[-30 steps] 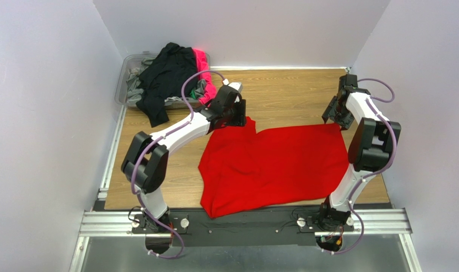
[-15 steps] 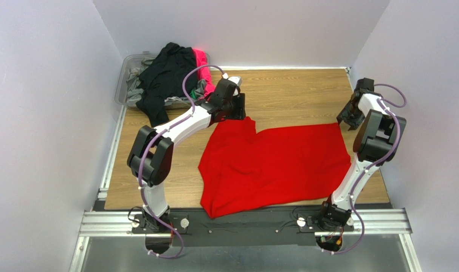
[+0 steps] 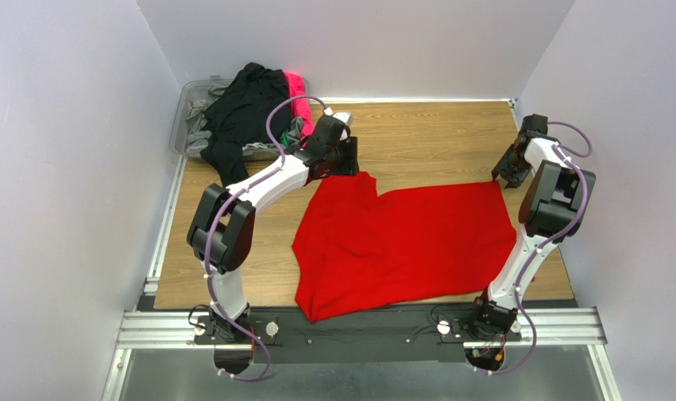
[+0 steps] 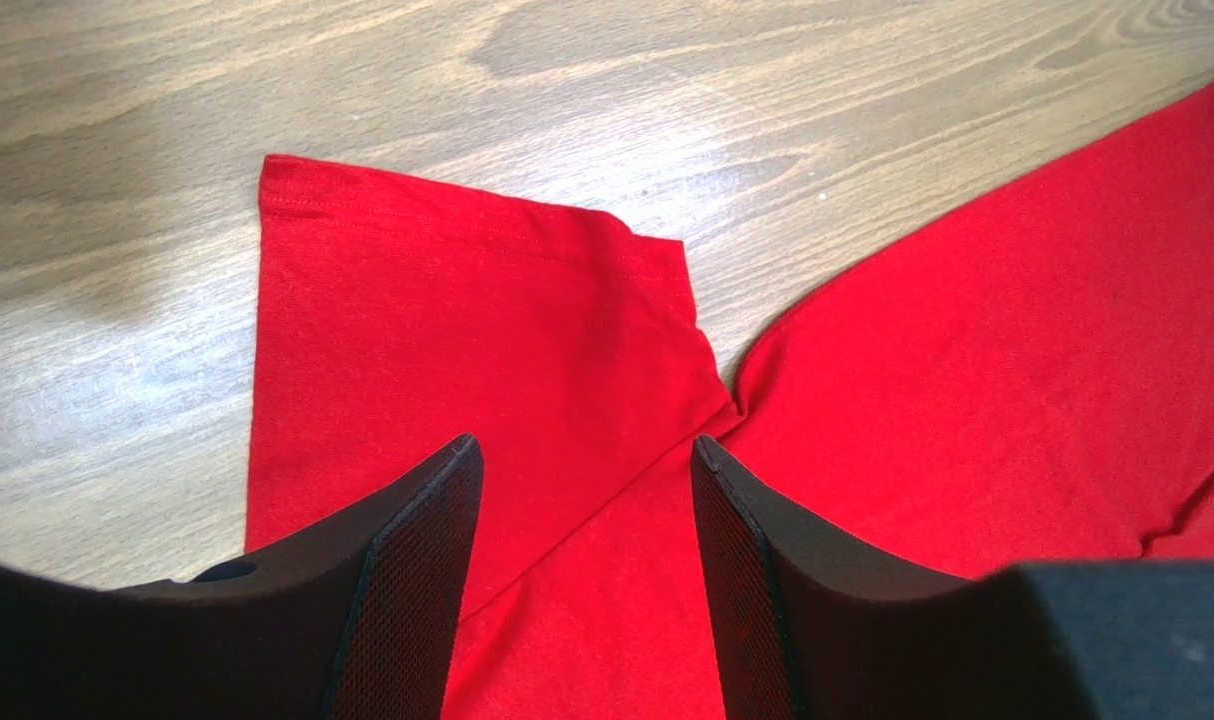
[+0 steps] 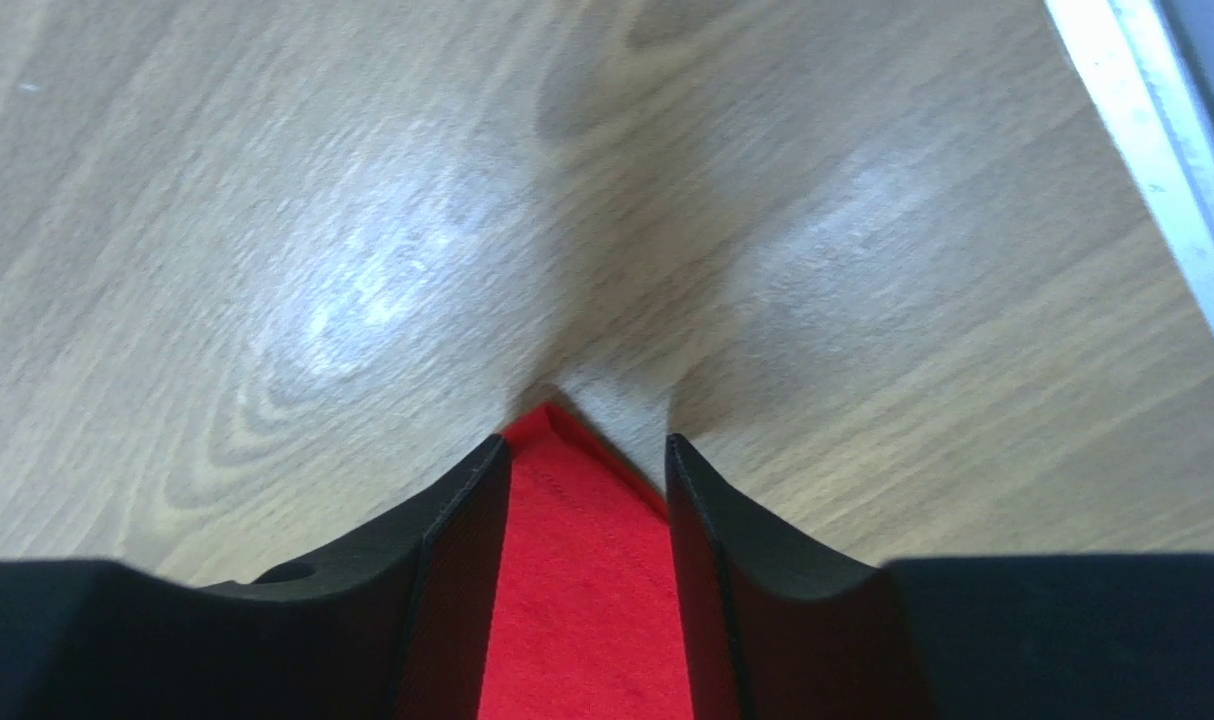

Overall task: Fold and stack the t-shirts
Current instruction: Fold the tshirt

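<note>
Progress looks close to nil. Your red t-shirt [image 3: 408, 242] lies opened out on the table [image 3: 433, 134], reaching from the near edge to about the middle and nearer the right edge than the left. It is a single layer with a few shallow wrinkles, and I see no fold in it yet. One sleeve [image 4: 463, 345] points toward the far left corner, and a hem corner [image 5: 568, 488] points toward the far right.

Your left gripper [image 4: 583, 450] hangs just over that sleeve. Its jaws are spread wide with the armpit seam between them, and they pinch nothing. Your right gripper [image 5: 583, 443] sits low at the hem corner. Its jaws stand apart on either side of the red tip, and the cloth between them looks flat and ungripped.

The other t-shirts [image 3: 241, 117] are heaped loosely in and over a clear bin [image 3: 185, 104] at the far left corner of the table. Black lies on top, with pink, grey and a bit of green showing. None of them is folded, and no stack has been started anywhere on the table.

So I judge that everything is left to do: grip this shirt, fold it, set it down, then take each shirt from the bin in turn.
</note>
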